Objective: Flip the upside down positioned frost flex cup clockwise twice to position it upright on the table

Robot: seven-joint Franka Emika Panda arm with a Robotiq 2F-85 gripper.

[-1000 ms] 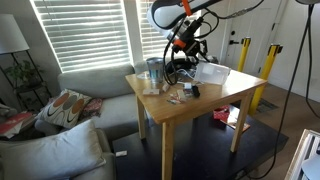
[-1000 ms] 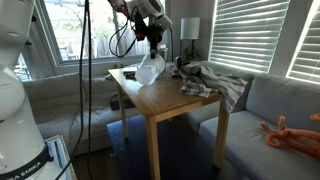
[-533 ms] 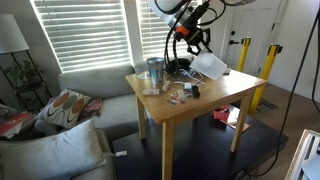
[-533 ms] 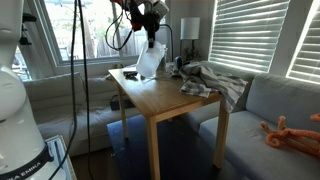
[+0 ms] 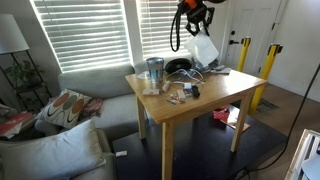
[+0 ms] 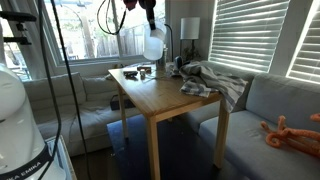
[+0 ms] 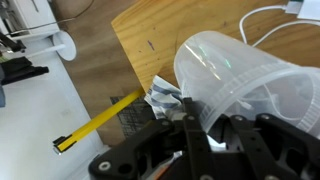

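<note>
Closest, in the wrist view: pincer (image 7: pixel 207 122) clamped on the thin rim wall of the frost flex cup (image 7: pixel 245 75), with the open mouth turned toward the camera. Directly below, a corner of the pale wooden surface (image 7: pixel 150 40), a crumpled striped cloth (image 7: pixel 165 97) near its edge, bare floor beyond.

Farther out, in both exterior views: cup (image 5: pixel 203 48) held in the air, well apart from the surface, over its back edge and hanging tilted, not yet upright. On the surface, small loose items (image 5: pixel 182 93) near the middle, a grey tumbler (image 5: pixel 154 70) at a back corner, a dark cable bundle (image 5: pixel 180 67) just beside it, and a rumpled cloth (image 6: pixel 208 80) spilling over the edge toward the sofa (image 6: pixel 270 100).

Judged risks:
- Slipping or buckling of the soft wall, because of a grip on the rim alone during a turn.
- Tipping or rolling off an edge, if released while tilted or from this height.
- Knocking the tumbler or snagging the cable, if brought down too near that back corner.
</note>
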